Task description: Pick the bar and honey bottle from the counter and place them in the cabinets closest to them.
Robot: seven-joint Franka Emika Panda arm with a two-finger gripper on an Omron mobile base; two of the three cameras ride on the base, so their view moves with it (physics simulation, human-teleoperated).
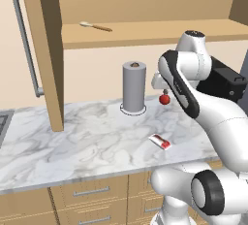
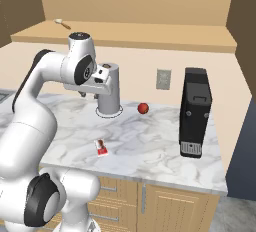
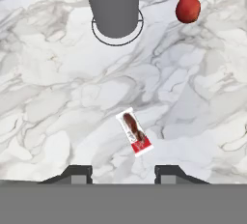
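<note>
The bar (image 3: 134,133), a thin white packet with a red end, lies flat on the marble counter (image 3: 53,97) near its front edge, also seen as the bar (image 1: 160,141) and the bar (image 2: 101,147). My gripper (image 3: 123,174) hangs well above the counter, pointing down, open and holding nothing; in the hand view the bar lies just ahead of its fingertips (image 3: 77,172). The open cabinet (image 1: 145,32) above shows its light wooden shelf floor. The honey bottle is out of view.
A tall grey cylinder (image 1: 133,87) stands at the back of the counter, with a small red ball (image 1: 164,99) to its right. A black appliance (image 2: 195,112) stands further right. A spoon (image 1: 95,26) lies on the shelf. The cabinet door (image 1: 46,54) hangs open on the left.
</note>
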